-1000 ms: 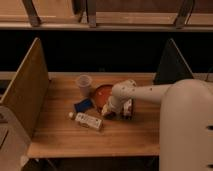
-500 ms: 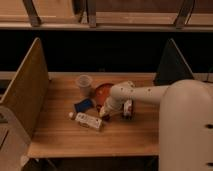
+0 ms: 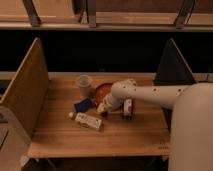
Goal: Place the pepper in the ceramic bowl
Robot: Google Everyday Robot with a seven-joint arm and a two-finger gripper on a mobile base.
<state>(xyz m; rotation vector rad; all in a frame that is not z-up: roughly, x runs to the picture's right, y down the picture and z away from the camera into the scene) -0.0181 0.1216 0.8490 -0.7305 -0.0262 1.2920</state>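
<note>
The ceramic bowl point(image 3: 101, 90) is a round, shallow orange-red dish at the middle back of the wooden table. My gripper point(image 3: 104, 108) hangs low over the table just in front of the bowl's near rim, at the end of the white arm point(image 3: 150, 94) that reaches in from the right. A small dark reddish lump, the pepper point(image 3: 104, 114), shows right under the gripper's tip, on or just above the table. I cannot tell whether it is held. The arm hides the bowl's right side.
A translucent plastic cup point(image 3: 84, 83) stands left of the bowl. A blue packet point(image 3: 83, 105) and a white bottle point(image 3: 88, 121) lie front left. A white-and-dark packet point(image 3: 128, 108) lies right of the gripper. Wooden side panels point(image 3: 26, 89) flank the table.
The gripper has shifted slightly to the left, staying low in front of the bowl. The objects on the table have not moved.
</note>
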